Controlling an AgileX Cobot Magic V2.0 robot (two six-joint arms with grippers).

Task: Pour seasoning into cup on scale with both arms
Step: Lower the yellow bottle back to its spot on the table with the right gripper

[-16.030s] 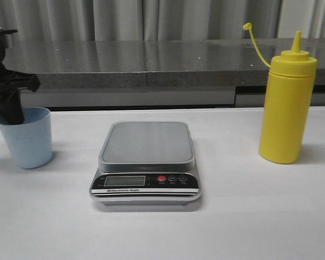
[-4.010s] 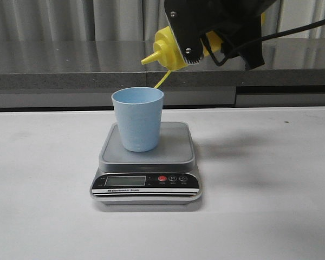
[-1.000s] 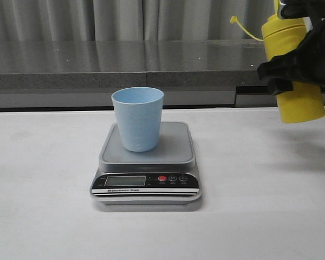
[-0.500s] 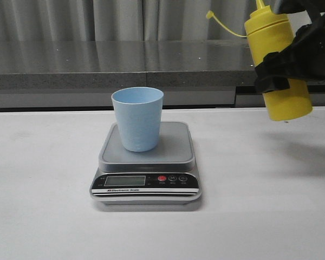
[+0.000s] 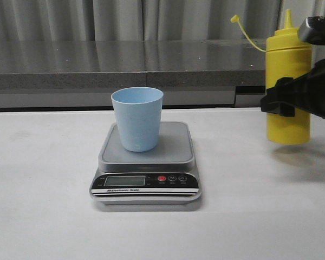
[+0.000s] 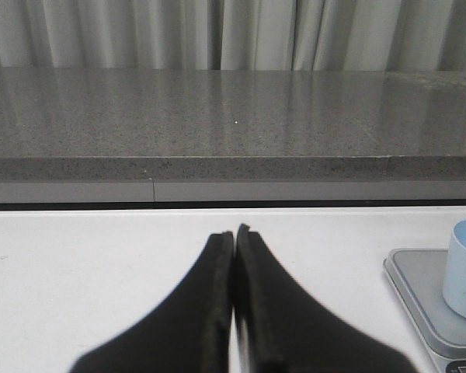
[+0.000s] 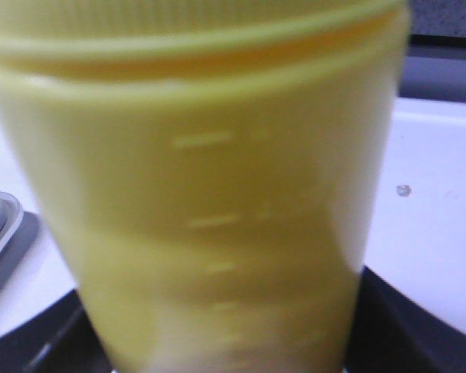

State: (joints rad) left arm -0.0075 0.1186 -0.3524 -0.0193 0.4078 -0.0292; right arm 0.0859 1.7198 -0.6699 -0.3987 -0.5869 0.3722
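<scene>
We had brought the bottle (image 5: 287, 81) back upright, well right of the scale (image 5: 146, 162), right fingers (image 5: 292, 103) still clamped round it, left fingers (image 6: 234, 311) pressed together empty, the cup (image 5: 137, 118) on the scale, so pouring looked finished.

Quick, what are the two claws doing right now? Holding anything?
Left gripper: closed, holding nothing.
Right gripper: closed around the yellow bottle, upright, just above the table.
</scene>
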